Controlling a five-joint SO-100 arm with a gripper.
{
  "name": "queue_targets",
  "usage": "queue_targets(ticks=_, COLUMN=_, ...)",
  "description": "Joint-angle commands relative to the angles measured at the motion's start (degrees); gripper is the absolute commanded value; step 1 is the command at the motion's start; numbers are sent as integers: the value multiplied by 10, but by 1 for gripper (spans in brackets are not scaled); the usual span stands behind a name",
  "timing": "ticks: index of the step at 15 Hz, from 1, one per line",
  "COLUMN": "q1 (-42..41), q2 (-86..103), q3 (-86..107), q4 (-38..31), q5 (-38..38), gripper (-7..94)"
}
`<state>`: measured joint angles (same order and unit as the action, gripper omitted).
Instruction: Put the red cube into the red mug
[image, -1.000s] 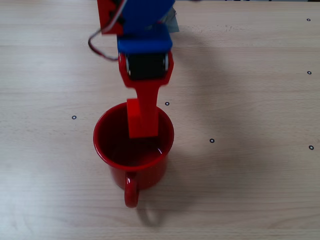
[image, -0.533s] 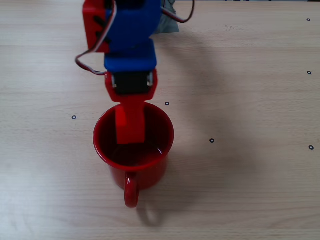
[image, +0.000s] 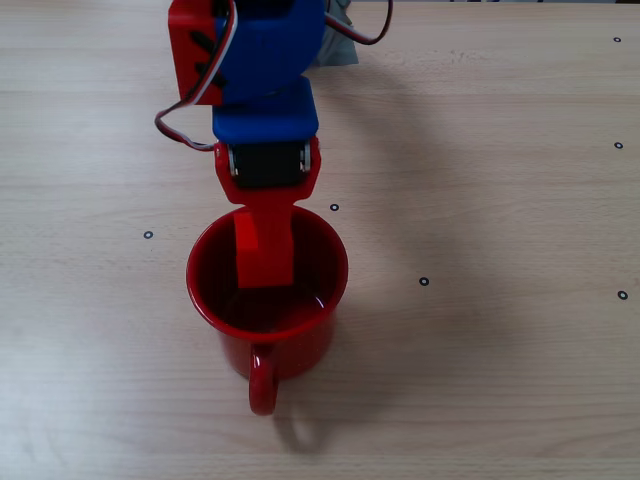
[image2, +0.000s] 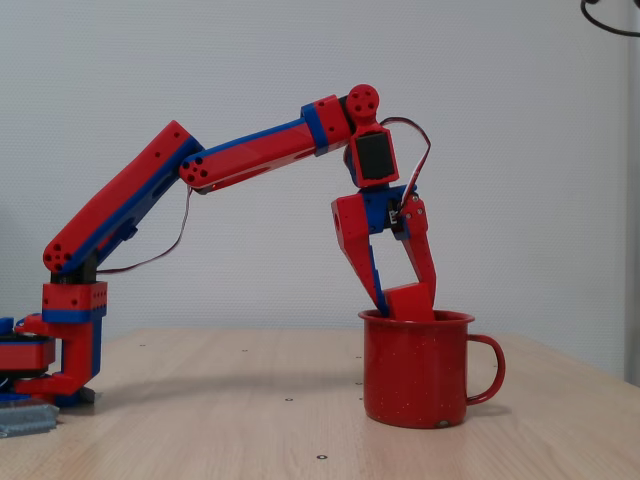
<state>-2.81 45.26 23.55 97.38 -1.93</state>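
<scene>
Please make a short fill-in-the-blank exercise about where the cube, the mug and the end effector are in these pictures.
1. The small bright-red matte cube is held between the fingers of the red end effector, directly above the mouth of the large glossy red ____.
2. In the side fixed view, the mug's looped handle points to the ____ of the picture.
3. The mug stands on a light ____ table.

Missing words: mug; right; wooden
</scene>
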Motion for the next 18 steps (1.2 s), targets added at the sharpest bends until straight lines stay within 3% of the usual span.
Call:
queue_targets(ticks=1, q1=1, q2=28, q3=-20, q4=1, q5=-21, gripper=11)
queue_targets(ticks=5, q1=-1, q2=34, q3=-11, q4=4, q5=-11, gripper=26)
queue_targets(ticks=11, q1=1, q2=44, q3=-11, q4=-4, q5=-19, gripper=28)
queue_targets(ticks=14, q1=3, q2=54, q3=-6, q4=-11, q5=-35, gripper=23)
queue_targets(ticks=16, q1=2, q2=65, q3=0, q4=-8, q5=-44, gripper=3)
queue_targets(ticks=18, q1=1, q2=76, q3=9, q4=-6, q5=-58, gripper=0)
